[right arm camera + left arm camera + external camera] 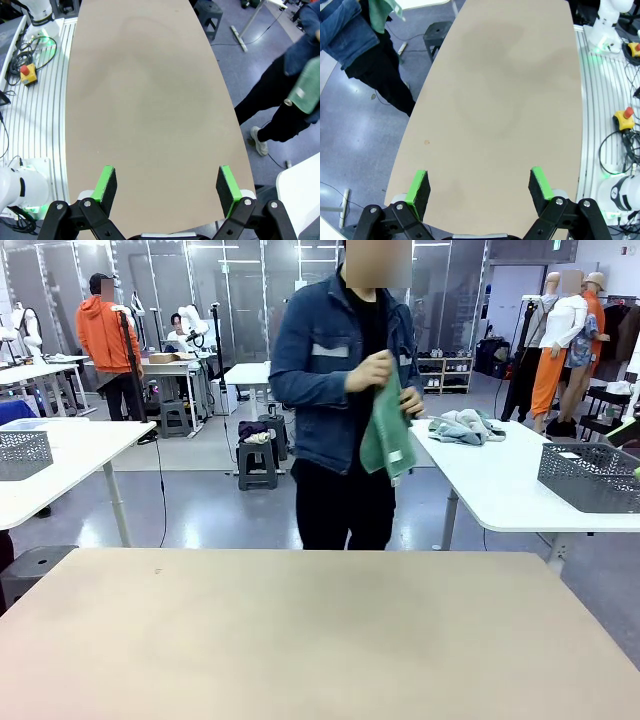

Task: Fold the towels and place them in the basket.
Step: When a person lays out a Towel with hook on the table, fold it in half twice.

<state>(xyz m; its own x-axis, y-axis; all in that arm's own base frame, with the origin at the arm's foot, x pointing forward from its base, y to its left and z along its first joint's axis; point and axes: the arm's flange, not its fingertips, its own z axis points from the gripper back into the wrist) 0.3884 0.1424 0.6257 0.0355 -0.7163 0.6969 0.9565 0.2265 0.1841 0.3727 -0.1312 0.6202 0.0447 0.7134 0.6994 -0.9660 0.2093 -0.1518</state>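
Left gripper (478, 174): released, jaws spread wide and holding nothing between the green pads (419, 186). It hangs above the near end of the tan table (510, 100) without touching it.
Right gripper (166, 171): likewise unclenched and bare, above the same table top.
Mint green towel (388, 435): off the table, hanging from the person's hands (376, 371) at the far side, about waist height. Its white label (396, 456) shows near the lower end.
Hard to make out: the towel's upper part is bunched in the hands, so how it is folded cannot be told. The left wrist view cuts it at the top edge, and in the right wrist view it is a blurred green patch at the right edge.
Pale heap (460, 426): grey-blue cloth crumpled on the white side table (500, 490) beside the person's elbow. I cannot tell how many pieces it holds.
Basket (592, 476): dark lattice, on that side table, cut off by the picture's right edge, well apart from both grippers.
Second basket (22, 454): on another white table at the left, cut off by the left edge.
Around: a black stool (257, 462) with clothes heaped on it stands behind the person, and a yellow stop button (625, 117) lies on the ribbed rail beside the tan table.
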